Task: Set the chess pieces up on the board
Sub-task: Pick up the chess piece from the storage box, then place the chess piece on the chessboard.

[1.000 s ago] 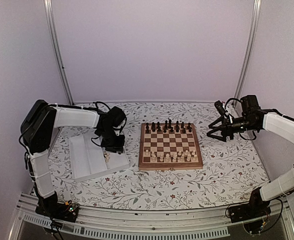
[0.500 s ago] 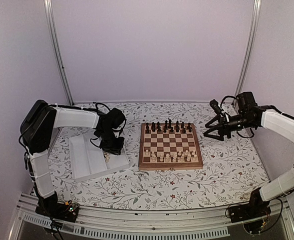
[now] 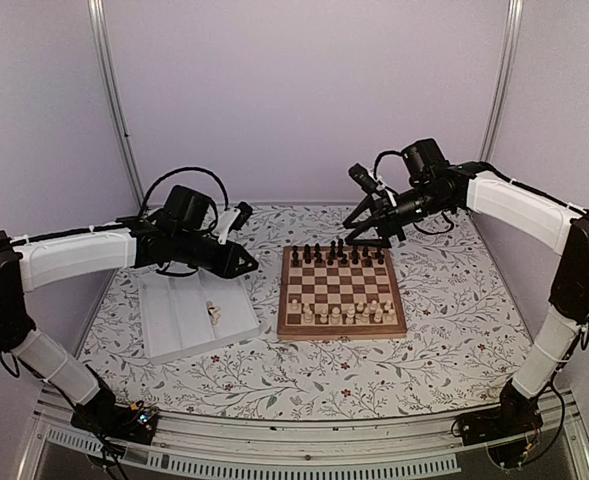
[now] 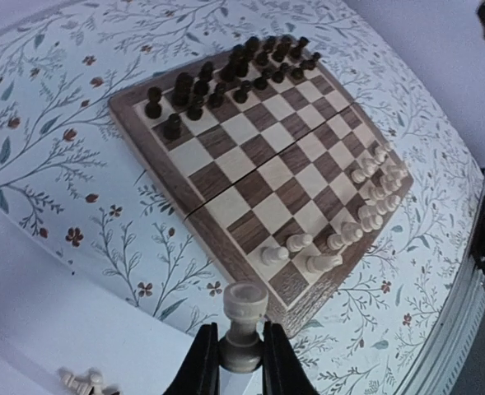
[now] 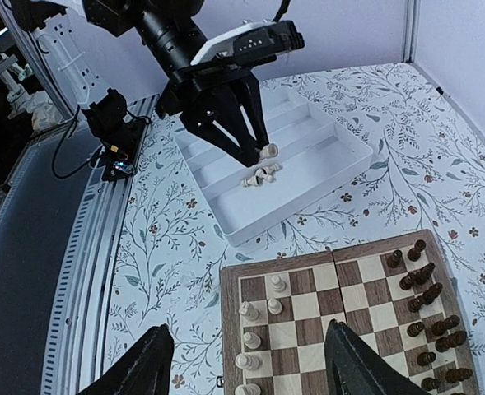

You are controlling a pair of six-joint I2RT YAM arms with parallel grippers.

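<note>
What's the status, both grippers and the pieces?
Left gripper shut on a pale rook, lifted above the white tray. Right gripper open, empty, over the board. Nothing in the way.

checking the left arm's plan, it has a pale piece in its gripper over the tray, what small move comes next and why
Probably carry it right toward the board. The left gripper is shut on a pale rook, lifted above the white tray, and the near-left corner square looks unfilled, so that seems the likely target.
</note>
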